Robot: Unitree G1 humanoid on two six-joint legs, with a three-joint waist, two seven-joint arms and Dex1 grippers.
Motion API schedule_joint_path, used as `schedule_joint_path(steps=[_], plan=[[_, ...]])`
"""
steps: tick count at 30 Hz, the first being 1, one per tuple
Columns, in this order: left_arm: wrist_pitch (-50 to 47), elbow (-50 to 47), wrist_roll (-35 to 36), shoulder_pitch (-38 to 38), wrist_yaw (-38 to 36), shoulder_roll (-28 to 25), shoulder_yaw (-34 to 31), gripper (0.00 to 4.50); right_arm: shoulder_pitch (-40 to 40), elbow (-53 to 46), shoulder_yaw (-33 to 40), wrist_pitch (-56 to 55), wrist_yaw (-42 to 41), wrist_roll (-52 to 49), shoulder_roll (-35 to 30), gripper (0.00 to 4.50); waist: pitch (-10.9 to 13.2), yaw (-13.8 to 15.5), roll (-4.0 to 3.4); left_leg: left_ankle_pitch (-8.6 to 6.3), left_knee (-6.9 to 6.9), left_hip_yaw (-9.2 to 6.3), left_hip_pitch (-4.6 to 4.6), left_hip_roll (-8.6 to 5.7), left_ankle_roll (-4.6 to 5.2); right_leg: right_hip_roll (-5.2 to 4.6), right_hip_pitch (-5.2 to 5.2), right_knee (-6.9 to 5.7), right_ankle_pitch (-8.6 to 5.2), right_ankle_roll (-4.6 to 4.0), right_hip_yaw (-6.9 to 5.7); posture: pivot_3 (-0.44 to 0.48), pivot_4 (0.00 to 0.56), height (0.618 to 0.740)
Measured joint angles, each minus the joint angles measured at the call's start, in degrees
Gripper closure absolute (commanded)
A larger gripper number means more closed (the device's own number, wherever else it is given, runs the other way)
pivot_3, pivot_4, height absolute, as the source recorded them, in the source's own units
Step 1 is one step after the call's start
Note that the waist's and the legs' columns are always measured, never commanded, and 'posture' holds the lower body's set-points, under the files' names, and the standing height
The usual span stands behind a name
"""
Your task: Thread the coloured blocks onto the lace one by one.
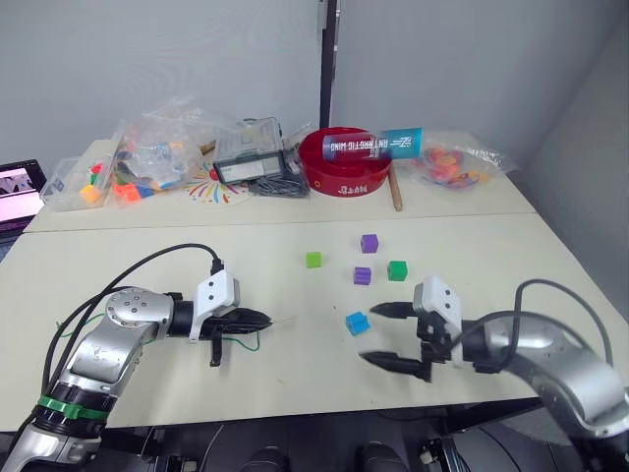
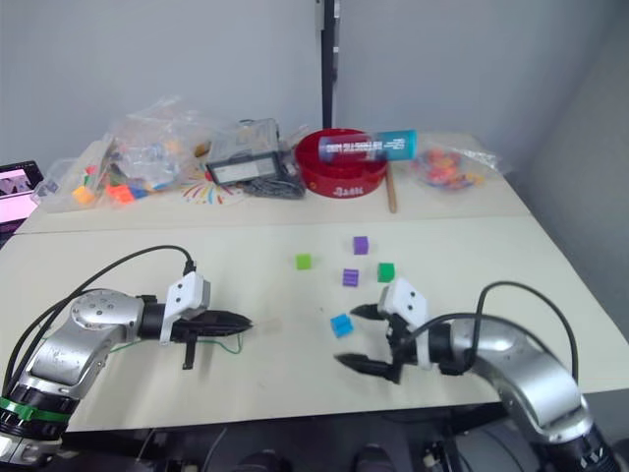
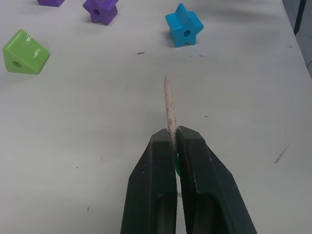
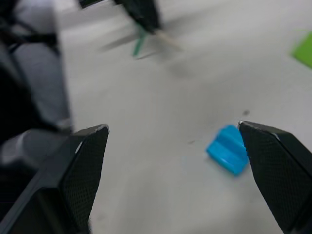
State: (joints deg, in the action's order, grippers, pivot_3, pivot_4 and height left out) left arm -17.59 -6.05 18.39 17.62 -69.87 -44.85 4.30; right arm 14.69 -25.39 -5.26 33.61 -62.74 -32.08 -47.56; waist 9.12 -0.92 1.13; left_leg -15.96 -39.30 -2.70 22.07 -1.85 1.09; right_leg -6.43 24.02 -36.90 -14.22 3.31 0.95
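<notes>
The left gripper (image 3: 173,146) is clamped on the thin green lace (image 1: 241,343) at its pale stiff tip (image 3: 168,108). The right gripper (image 1: 391,335) is spread wide beside the blue star-shaped plastic block (image 1: 357,322). Behind, a red round bowl (image 1: 344,169) carries a blue tube (image 1: 373,145) across its rim.

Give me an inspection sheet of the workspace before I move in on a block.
Surface: pale table, faint marks.
Job's things: five loose blocks, none threaded: blue, light green, dark green, two purple. Lace trails behind the left gripper.
Clutter: red bowl with a tube across it, toy bags at the far edge.
Grippers: left gripper clamps the lace's pale tip; right gripper open beside the blue block.
Cables: black cable over the left arm.
Surroundings: grey wall; screen far left.
</notes>
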Motion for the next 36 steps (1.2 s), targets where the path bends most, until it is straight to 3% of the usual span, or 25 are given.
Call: schedule_joint_path(steps=[3, 8, 16, 18, 19, 26, 31, 36], plan=[[-0.35, -0.92, 0.06, -0.02, 0.18, -0.11, -0.37, 4.5, 10.83, 13.8, -8.1, -11.97, -10.85, 8.11, 0.63, 0.01, 0.01, -0.43, 0.02, 0.02, -0.05, 0.12, 0.0, 0.01, -0.03, 0.0, 0.02, 0.03, 0.0, 0.0, 0.04, 0.0, 0.15, 0.74], [-2.23, -4.86, 1.73, -2.25, 0.75, -0.51, -1.18, 4.5, 22.46, 38.68, -15.39, -31.66, -19.9, 19.53, 7.63, 0.01, 0.01, -0.43, 0.02, 0.03, -0.04, 0.07, 0.09, 0.02, -0.06, -0.02, 0.17, -0.22, 0.0, 0.0, 0.03, 0.0, 0.15, 0.74], [-3.13, -9.01, 2.45, -5.09, 1.32, -1.92, -2.02, 4.5, 29.53, 59.12, -16.76, -47.47, -23.52, 25.53, 14.89, 0.01, 0.02, -0.13, 0.01, 0.21, -0.06, 0.05, 0.23, -0.06, -0.38, -0.11, 0.21, -0.2, 0.01, 0.01, 0.01, 0.0, 0.15, 0.74], [-3.66, -9.55, 2.88, -5.31, 1.53, -1.95, -2.21, 4.5, 30.24, 62.11, -16.66, -49.61, -24.01, 26.35, 16.03, 0.53, 0.02, -0.14, 0.01, 0.19, -0.06, 0.04, 0.21, -0.05, -0.34, -0.1, 0.21, -0.21, 0.01, 0.01, 0.01, 0.0, 0.15, 0.74], [-3.8, -9.58, 3.1, -5.48, 1.66, -2.02, -2.38, 4.5, 30.43, 63.2, -16.58, -50.43, -24.47, 26.38, 16.4, 0.71, 0.02, -0.16, 0.01, 0.18, -0.06, 0.04, 0.2, -0.04, -0.34, -0.09, 0.2, -0.21, 0.01, 0.01, 0.01, 0.0, 0.15, 0.74], [-3.89, -9.81, 3.37, -5.67, 1.85, -2.1, -2.67, 4.5, 31.14, 66.05, -15.98, -52.5, -25.57, 26.41, 17.59, 3.13, 0.02, -0.36, 0.0, 0.17, -0.05, 0.03, 0.15, -0.03, -0.32, -0.08, 0.19, -0.22, 0.01, 0.0, 0.02, 0.0, 0.15, 0.74], [-3.88, -9.83, 3.37, -5.47, 1.75, -2.16, -2.64, 4.5, 27.95, 60.13, -14.3, -47.06, -24.92, 25.97, 17.35, 3.16, 0.02, -0.14, 0.0, 0.17, -0.05, 0.0, 0.21, -0.04, -0.32, -0.08, 0.23, -0.27, 0.01, 0.0, 0.01, 0.0, 0.15, 0.74], [-3.42, -9.89, 2.92, -4.47, 1.62, -2.12, -1.52, 4.5, 20.95, 40.71, -14.19, -28.76, -18.39, 26.28, 16.19, 3.16, 0.02, 0.08, -0.01, 0.12, -0.05, -0.03, 0.25, -0.06, -0.22, -0.09, 0.26, -0.28, 0.01, 0.0, 0.0, 0.0, 0.15, 0.74]])
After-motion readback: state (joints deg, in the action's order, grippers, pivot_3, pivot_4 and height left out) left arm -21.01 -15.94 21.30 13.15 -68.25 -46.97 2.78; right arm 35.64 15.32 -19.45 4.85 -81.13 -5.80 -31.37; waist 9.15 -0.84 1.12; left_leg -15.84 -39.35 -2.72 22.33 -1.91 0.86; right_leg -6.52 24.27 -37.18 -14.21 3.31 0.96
